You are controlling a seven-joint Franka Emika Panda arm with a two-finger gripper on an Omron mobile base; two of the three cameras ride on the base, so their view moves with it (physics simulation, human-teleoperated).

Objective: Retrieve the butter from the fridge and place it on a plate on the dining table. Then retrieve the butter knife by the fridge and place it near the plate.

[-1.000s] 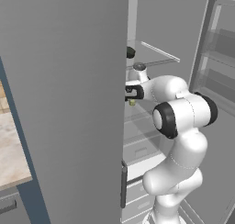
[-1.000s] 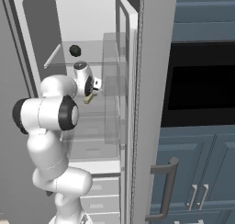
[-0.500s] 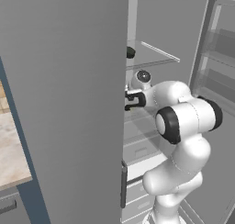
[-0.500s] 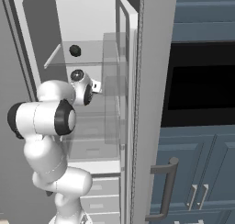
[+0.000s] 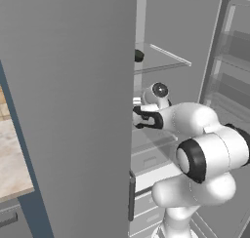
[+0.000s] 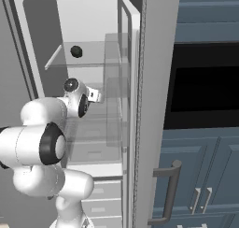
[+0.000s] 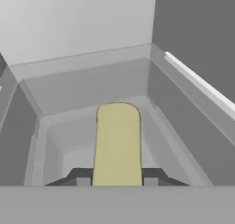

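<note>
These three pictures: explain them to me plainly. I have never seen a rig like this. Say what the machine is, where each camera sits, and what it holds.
The white jointed machine is a robot arm on a driving base, in a computer-rendered kitchen. Two cameras ride on the base behind the arm, one to its left and one to its right; both look into the open fridge. There the arm reaches in under a glass shelf that carries a small dark object. The third camera sits on the hand and looks along the gripper. Its two dark fingertips are closed on the butter, a pale yellow stick.
</note>
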